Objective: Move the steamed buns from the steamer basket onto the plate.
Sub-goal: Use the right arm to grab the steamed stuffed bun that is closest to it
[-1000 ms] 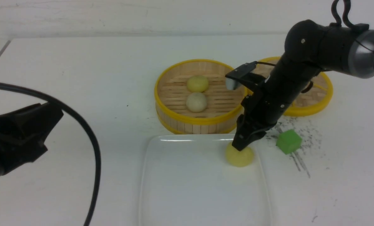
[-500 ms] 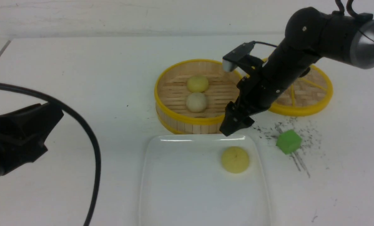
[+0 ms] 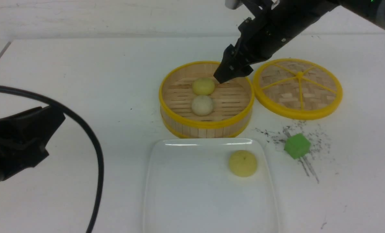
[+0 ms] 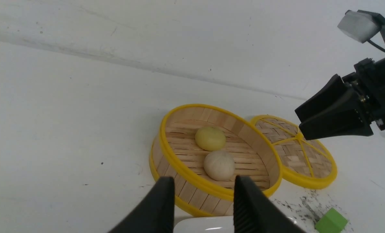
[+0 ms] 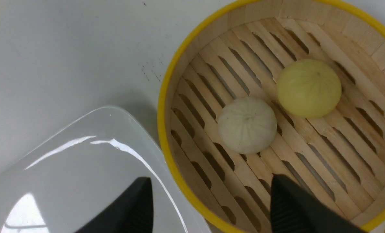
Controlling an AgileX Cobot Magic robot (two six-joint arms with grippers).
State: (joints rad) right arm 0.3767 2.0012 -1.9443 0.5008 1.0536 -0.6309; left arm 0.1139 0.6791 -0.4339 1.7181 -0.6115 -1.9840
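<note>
Your right gripper [image 3: 220, 77] is wide open and empty. Grab the off-white round bun [image 5: 247, 125] mid-floor of the yellow-rimmed bamboo steamer basket [image 5: 166, 97] by its sides, gently; it's probably squishy.

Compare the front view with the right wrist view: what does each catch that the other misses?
Front only: the lone bun on the plate, the flat lid and the green cube. Right wrist only: that the right end effector is open and empty. Both: the steamer basket holding a yellow bun and an off-white bun, plus part of the plate.
</note>
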